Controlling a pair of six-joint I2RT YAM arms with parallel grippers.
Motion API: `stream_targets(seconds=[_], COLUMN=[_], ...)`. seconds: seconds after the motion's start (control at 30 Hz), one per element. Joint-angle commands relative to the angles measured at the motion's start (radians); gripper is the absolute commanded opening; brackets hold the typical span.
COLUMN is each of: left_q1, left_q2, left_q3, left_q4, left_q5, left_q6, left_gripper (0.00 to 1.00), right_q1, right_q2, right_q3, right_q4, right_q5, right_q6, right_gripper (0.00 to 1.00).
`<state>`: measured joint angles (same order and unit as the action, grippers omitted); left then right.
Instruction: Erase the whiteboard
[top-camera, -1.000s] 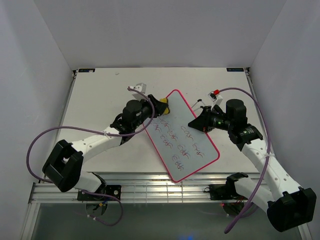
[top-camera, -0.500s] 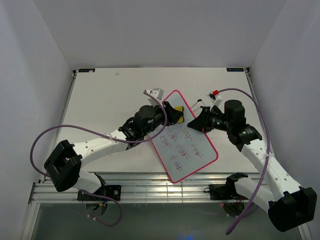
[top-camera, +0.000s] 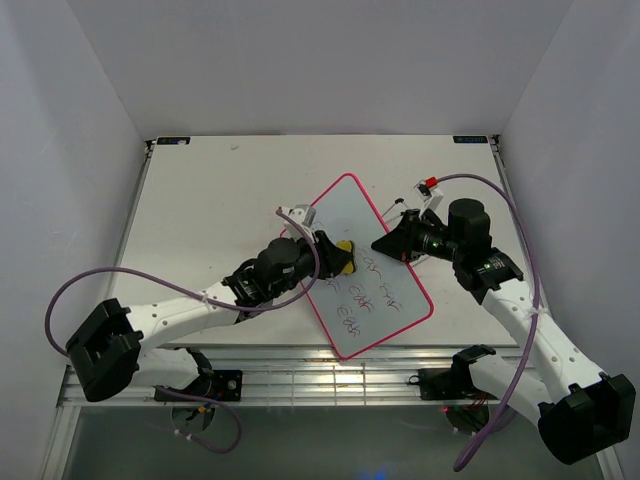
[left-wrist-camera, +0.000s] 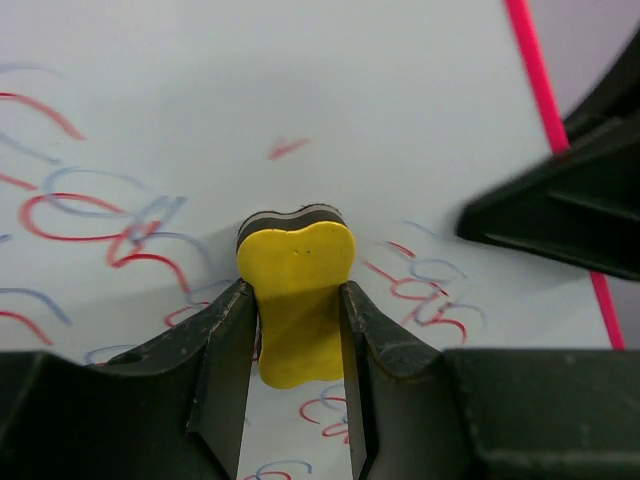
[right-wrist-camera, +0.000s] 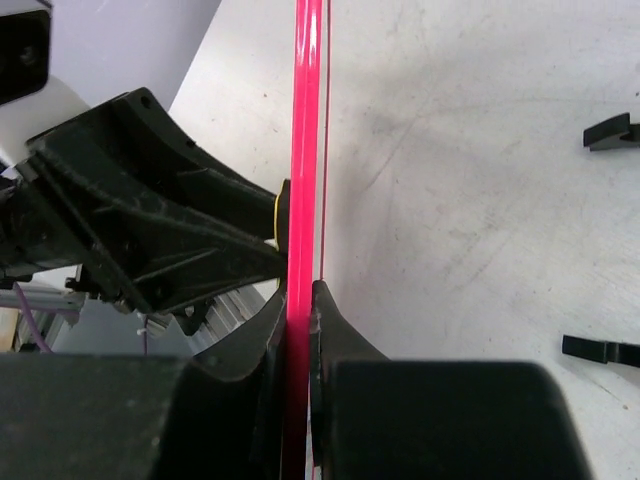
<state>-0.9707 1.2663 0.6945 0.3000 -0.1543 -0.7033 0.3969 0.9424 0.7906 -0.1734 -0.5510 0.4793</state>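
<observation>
Whiteboard (top-camera: 345, 205) was held up at a tilt above mid-table, long axis running 11 to 5 o'clock. Left gripper (top-camera: 333, 257) came in from 8 o'clock, fingers clamped on yellow sponge (left-wrist-camera: 297, 270), 1 finger on each side. Sponge's dark underside pressed on the board surface near its middle. Red and blue scribbles sat around the sponge and toward the 5 o'clock end; the 11 o'clock end looked clean. Right gripper (right-wrist-camera: 300, 300) pinched the pink-red frame on the board's 2 o'clock edge, jaws closed tight on it.
</observation>
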Motion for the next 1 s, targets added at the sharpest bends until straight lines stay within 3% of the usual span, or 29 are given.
stream_targets(seconds=[0.0, 0.1, 0.37, 0.6, 0.77, 0.97], left_q1=[0.106, 0.181, 0.184, 0.043, 0.035, 0.132], left_q2=[-0.012, -0.013, 0.014, 0.117, 0.128, 0.053], left_q3=[-0.024, -0.021, 0.124, 0.226, 0.166, 0.044], left_q4=[-0.113, -0.105, -0.078, -0.061, -0.05, -0.038], left_q5=[-0.05, -0.008, 0.061, 0.062, 0.004, 0.01], left_q6=[-0.035, -0.029, 0.027, 0.034, -0.001, 0.0], left_gripper=[0.0, 0.0, 0.0, 0.0, 0.0, 0.0], right_q1=[0.017, 0.017, 0.033, 0.045, 0.045, 0.045], right_q2=[-0.059, -0.06, -0.06, -0.051, -0.065, -0.076], right_q3=[0.091, 0.081, 0.041, 0.033, 0.036, 0.041], right_q4=[0.261, 0.27, 0.279, 0.298, 0.299, 0.281], right_q5=[-0.162, -0.191, -0.194, -0.184, -0.17, -0.141], right_q6=[0.119, 0.134, 0.143, 0.15, 0.15, 0.147], right_gripper=[0.08, 0.08, 0.08, 0.08, 0.08, 0.08])
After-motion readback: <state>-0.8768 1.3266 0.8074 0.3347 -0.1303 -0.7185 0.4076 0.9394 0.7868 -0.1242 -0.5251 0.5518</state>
